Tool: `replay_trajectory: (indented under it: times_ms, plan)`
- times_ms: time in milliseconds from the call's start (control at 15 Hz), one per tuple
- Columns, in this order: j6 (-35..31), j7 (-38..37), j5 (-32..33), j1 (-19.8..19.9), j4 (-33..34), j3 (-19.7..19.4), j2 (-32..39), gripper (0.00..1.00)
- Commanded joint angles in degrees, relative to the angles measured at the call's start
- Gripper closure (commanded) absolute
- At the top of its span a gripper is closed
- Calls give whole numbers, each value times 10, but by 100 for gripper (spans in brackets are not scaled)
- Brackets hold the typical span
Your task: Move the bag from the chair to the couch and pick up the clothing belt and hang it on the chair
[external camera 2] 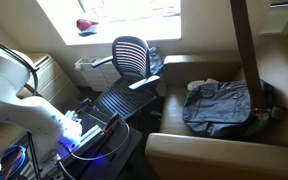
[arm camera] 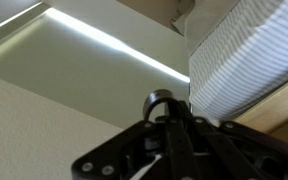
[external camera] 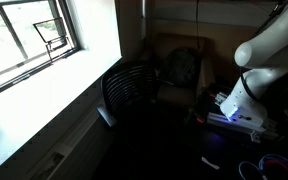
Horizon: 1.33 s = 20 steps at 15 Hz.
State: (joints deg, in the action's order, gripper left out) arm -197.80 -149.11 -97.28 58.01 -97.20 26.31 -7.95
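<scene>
Couch (external camera 2: 274, 70) fills one side in the second exterior view, brown, padded back and arms. Black chair (external camera 2: 132, 52) with the slatted back stands just beside it, under the window (external camera: 24, 40). Your arm (external camera 2: 14, 95), white, is raised high. Bag (external camera 2: 219, 105) lies slumped on the couch seat, against the back cushion, well apart from your gripper (external camera 2: 89, 132). Wrist view shows the gripper (arm camera: 170, 118) as dark metal with the fingers drawn near each other; they are closed, but you can't tell whether they hold anything. Belt hangs down in front of the couch.
</scene>
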Motion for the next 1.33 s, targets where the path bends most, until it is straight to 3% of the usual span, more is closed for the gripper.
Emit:
replay_trajectory:
  times_ms: [0, 267, 533, 867, 1000, 1267]
  plan:
    - [-4, 0, -103, -13, -36, 8, 12, 100]
    - [45, 1, -188, -50, -95, 53, 6, 100]
    - [72, 6, -174, -102, -126, 123, -15, 100]
    - [111, 11, -186, -148, -167, 207, -95, 100]
    - [174, 13, -197, -178, -200, 202, -125, 100]
    - [299, 2, -180, -265, -289, 148, -142, 100]
